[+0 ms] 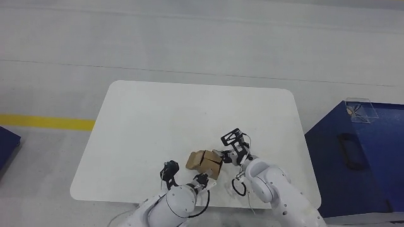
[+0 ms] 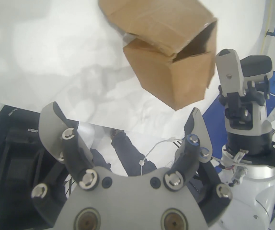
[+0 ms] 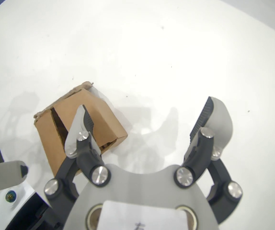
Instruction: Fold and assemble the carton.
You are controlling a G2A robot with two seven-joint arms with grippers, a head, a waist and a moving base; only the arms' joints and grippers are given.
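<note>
Resting near the front edge of the table [image 1: 189,110], the carton [image 2: 168,56] is found between the two arms, already erected into a box shape. Its side walls are formed, but one end flap is seen standing raised and a dark gap is left along a seam, so closure is judged incomplete. The left gripper [image 2: 124,110] is held spread wide just short of the carton, with nothing gripped. The right gripper [image 3: 146,105] is likewise spread apart and empty, one finger beside the carton's wall; contact cannot be told. Remaining: flaps to be pressed down and tucked.
</note>
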